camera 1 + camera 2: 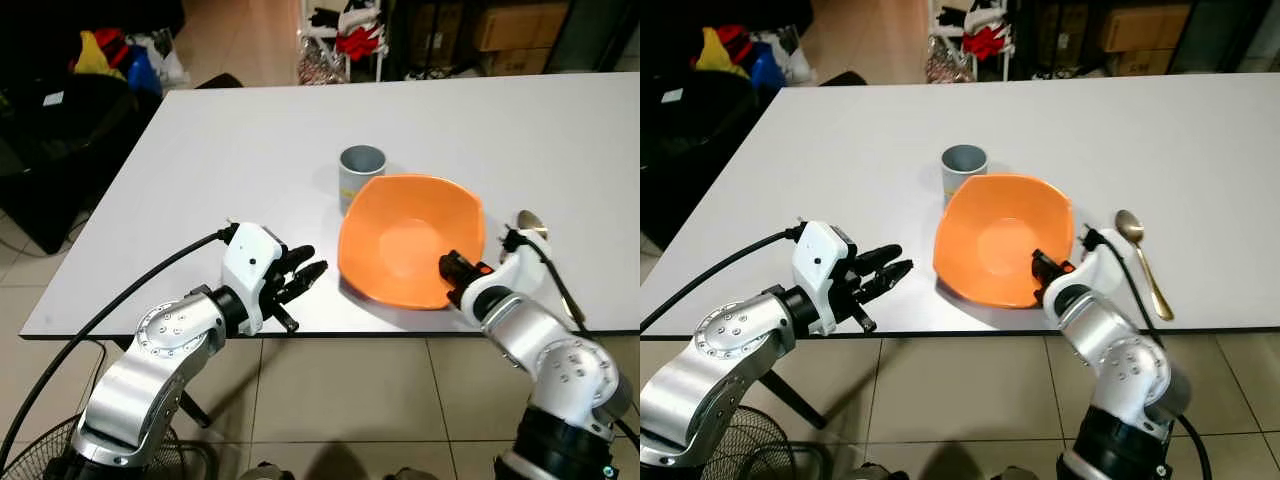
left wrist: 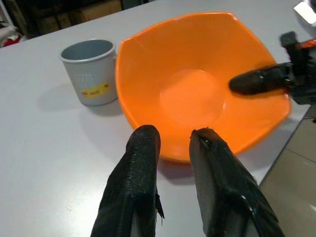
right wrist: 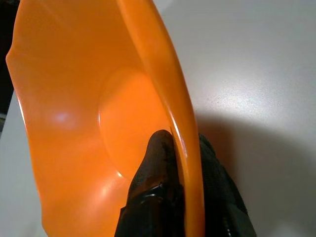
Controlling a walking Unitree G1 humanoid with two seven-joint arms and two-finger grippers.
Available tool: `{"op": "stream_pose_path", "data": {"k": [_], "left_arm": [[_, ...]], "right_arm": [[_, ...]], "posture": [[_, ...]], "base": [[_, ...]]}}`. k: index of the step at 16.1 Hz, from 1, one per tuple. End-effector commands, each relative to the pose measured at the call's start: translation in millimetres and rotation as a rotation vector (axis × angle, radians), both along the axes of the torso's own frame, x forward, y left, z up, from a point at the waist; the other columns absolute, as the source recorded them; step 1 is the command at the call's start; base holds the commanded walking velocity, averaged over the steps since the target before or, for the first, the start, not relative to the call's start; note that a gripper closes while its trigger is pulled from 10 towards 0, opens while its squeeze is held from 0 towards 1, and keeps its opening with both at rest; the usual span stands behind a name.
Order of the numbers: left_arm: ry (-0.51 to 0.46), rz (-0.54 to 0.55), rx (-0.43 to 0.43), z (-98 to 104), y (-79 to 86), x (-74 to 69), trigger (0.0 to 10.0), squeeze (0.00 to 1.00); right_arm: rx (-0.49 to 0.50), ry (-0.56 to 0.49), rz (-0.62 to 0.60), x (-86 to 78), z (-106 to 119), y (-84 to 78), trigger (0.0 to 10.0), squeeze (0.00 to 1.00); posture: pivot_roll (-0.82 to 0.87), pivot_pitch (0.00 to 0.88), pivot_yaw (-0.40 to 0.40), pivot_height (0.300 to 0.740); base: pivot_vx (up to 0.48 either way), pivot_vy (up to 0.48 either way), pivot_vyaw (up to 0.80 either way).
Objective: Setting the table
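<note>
Right gripper (image 3: 180, 163) pinches the near rim of the orange bowl (image 1: 400, 235), one finger inside and one outside. Left gripper (image 1: 300, 275) hovers beside it, fingers slightly parted, holding nothing. Wide bare white table (image 1: 250, 130) stretches beyond, over beige tiled floor (image 1: 340, 390), with clutter along the far wall. Bowl sits near the front edge, grey cup (image 1: 361, 170) touching behind, gold spoon (image 1: 1140, 260) right.

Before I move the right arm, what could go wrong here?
The right gripper pinches only the rim of the orange bowl, which looks tilted, so it may slip or swing. The grey cup stands right behind the bowl; pushing forward could knock it over. The gold spoon lies beside that arm and could get swept.
</note>
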State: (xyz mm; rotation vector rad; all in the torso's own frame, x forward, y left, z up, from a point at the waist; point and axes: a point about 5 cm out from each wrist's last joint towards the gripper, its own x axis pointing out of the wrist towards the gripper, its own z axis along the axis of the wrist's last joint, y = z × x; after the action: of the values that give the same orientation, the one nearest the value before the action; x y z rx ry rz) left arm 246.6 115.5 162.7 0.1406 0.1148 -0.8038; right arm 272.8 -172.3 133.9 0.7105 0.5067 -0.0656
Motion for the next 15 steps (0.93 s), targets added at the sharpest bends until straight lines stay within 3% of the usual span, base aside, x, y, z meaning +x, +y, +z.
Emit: {"op": "stream_pose_path", "data": {"k": [1, 9, 12, 15], "left_arm": [[0.002, -0.024, -0.002, 2, -1.7, -3.8, 10.0, 0.0], [-0.005, -0.08, -0.02, 5, -9.6, -7.0, 10.0, 0.0], [-0.056, -0.045, -0.045, 9, -12.2, -0.2, 10.0, 0.0], [-0.068, -0.001, -0.075, 10, -13.0, 4.9, 10.0, 0.0]], "right_arm": [[0.035, 0.003, -0.001, -0.4, 2, -0.4, 10.0, 0.0], [0.123, 0.005, -0.143, -10.3, 18, -35.7, 10.0, 0.0], [0.124, -0.13, -0.252, -0.4, 43, -65.1, 10.0, 0.0], [0.013, -0.218, -0.266, 6.9, 60, -78.6, 10.0, 0.0]], "posture": [[0.01, 0.027, 0.069, 0.74], [0.0, 0.022, 0.08, 0.74], [-0.01, 0.028, 0.089, 0.74], [-0.01, 0.027, 0.089, 0.74]], "base": [[0.0, 0.0, 0.0], [0.0, 0.0, 0.0], [0.0, 0.0, 0.0], [0.0, 0.0, 0.0]]}}
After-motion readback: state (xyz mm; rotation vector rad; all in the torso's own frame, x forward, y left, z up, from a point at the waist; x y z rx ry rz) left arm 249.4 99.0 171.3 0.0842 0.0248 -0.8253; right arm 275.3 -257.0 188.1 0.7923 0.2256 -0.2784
